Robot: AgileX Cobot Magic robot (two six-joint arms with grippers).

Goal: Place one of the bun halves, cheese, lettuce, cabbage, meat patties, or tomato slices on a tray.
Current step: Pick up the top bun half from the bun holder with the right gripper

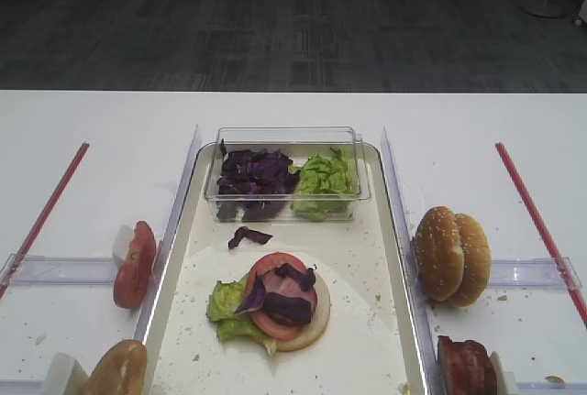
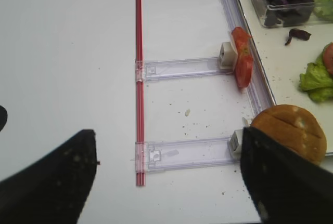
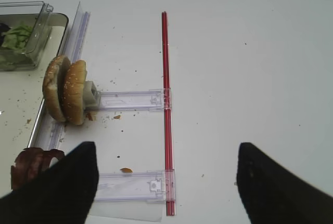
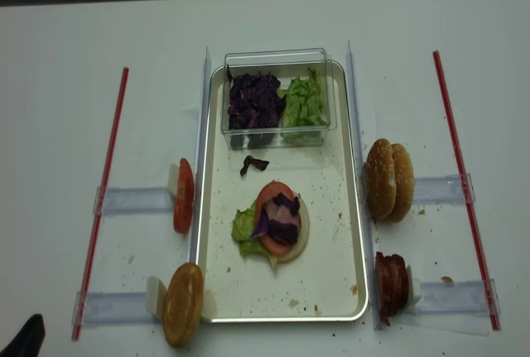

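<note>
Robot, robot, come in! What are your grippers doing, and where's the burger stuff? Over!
Right gripper open, empty. Left gripper open, empty. Sesame buns standing right of the tray, patties nearby. Nothing blocking them. Over.

spread fingers (image 2: 47,182), tomato slices (image 2: 242,57), perhaps glossy bun (image 2: 289,130)

A silver metal rim is seen on the tray (image 4: 358,208); the tub (image 1: 286,137) is clear glossy plastic; the bench (image 4: 513,84) is matt white; the bun halves (image 1: 449,253) are seed-speckled.

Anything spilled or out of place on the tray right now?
One stray cabbage piece lies loose on the tray floor, between the clear tub and the stacked burger. Crumbs dot the floor too. Nothing else stands out.
</note>
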